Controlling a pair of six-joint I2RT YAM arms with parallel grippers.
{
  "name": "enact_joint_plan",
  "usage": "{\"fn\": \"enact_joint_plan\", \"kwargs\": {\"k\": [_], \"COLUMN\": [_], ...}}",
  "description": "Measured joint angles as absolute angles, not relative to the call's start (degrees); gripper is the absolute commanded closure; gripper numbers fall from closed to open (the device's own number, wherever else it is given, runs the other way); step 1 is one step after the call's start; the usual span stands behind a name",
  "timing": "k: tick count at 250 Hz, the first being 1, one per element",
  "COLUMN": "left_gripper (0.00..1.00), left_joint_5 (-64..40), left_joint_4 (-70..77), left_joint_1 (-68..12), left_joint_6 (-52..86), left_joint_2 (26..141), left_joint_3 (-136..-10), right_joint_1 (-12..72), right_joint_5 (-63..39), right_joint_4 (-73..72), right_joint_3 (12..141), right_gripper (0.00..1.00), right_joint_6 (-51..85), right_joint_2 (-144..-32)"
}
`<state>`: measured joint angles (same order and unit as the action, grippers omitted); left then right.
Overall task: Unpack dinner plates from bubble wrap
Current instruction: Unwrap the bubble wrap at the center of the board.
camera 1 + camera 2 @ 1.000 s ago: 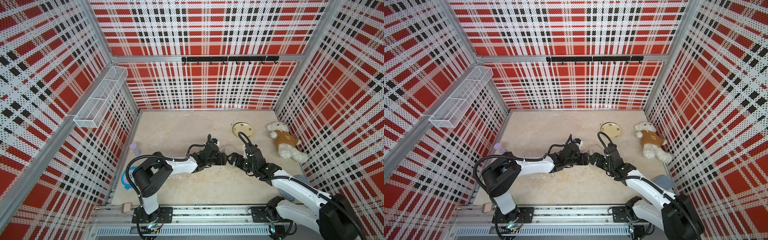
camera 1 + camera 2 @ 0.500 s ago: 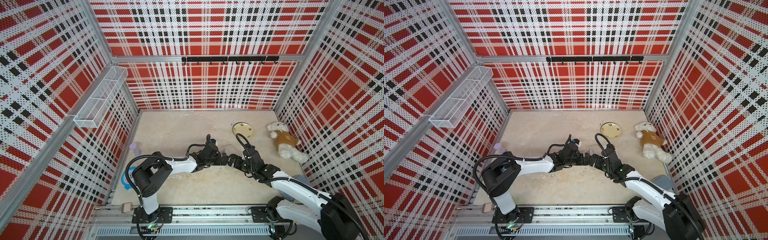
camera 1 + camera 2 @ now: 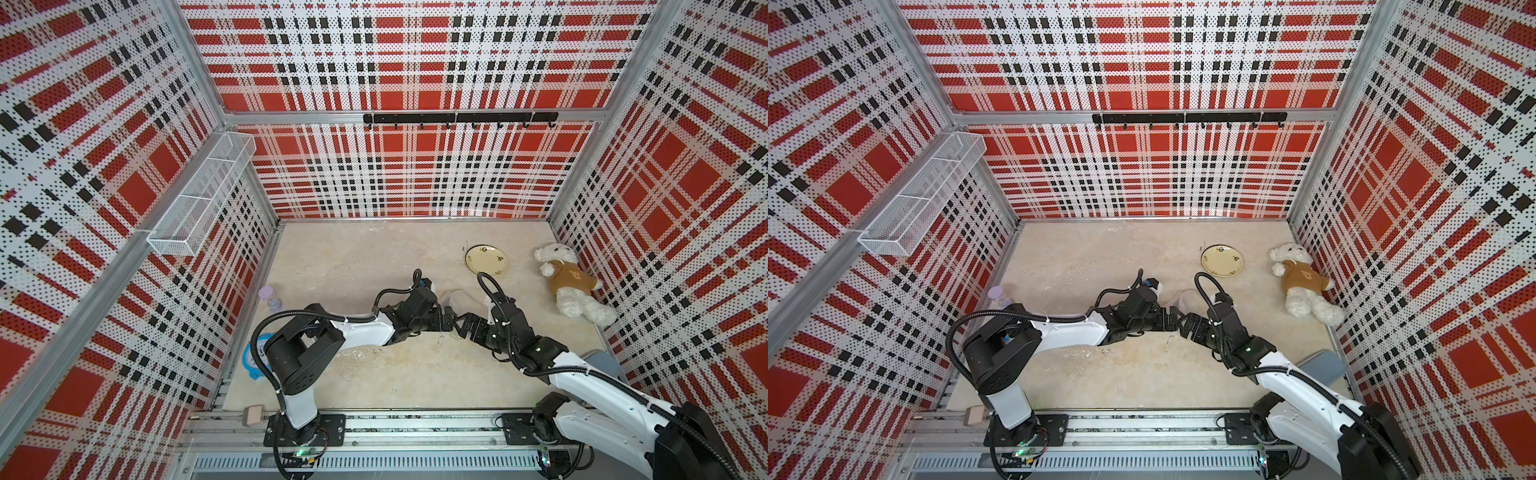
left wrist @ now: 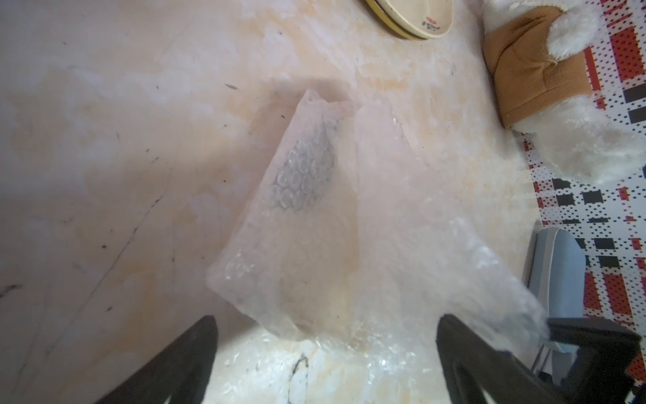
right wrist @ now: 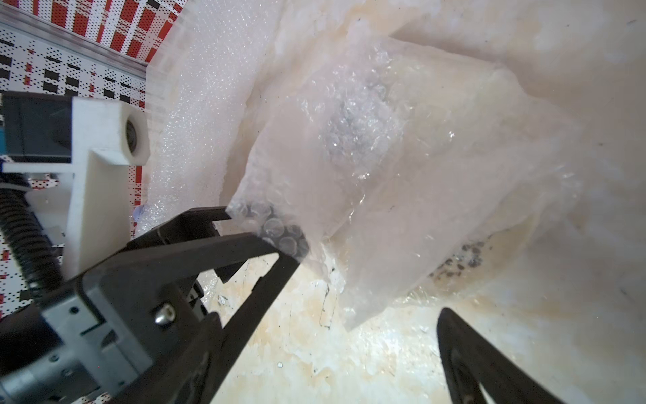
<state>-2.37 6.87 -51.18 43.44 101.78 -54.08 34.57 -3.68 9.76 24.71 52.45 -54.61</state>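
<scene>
Left gripper spread wide, gripping nothing | folded bubble wrap rears up just past both tips, toward the back wall, about equally near each arm | right gripper wide too, empty | bare dinner plate lies farther back-right.

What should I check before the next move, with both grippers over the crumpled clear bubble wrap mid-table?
1. Left gripper open, clamping nothing: ok.
2. Right gripper open: ok.
3. Room between the two grippers: not ok; their tips almost meet in both top views.
4. Clear crinkly bubble wrap free of both grippers: cannot tell; a corner overlaps a black fingertip in the right wrist view.
5. A plate inside that wrap: ok; a patterned rim shows through.
6. Round cream flower-patterned ceramic plate bare, apart from the white teddy bear: ok.
</scene>
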Motion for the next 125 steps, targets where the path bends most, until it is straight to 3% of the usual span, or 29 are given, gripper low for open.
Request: {"fn": "enact_joint_plan", "kwargs": {"k": [125], "left_gripper": [0.01], "left_joint_5": [-1.8], "left_joint_4": [6.4], "left_joint_1": [-45.7], "left_joint_6": [42.8], "left_joint_2": [95.9], "left_joint_3": [-49.7], "right_joint_1": [29.8], "right_joint_5": [-10.0], "right_joint_4": [-1.2], "right_joint_3": [18.8], "right_gripper": [0.03], "right_joint_6": [61.3], "right_joint_2": [-55.2]}}
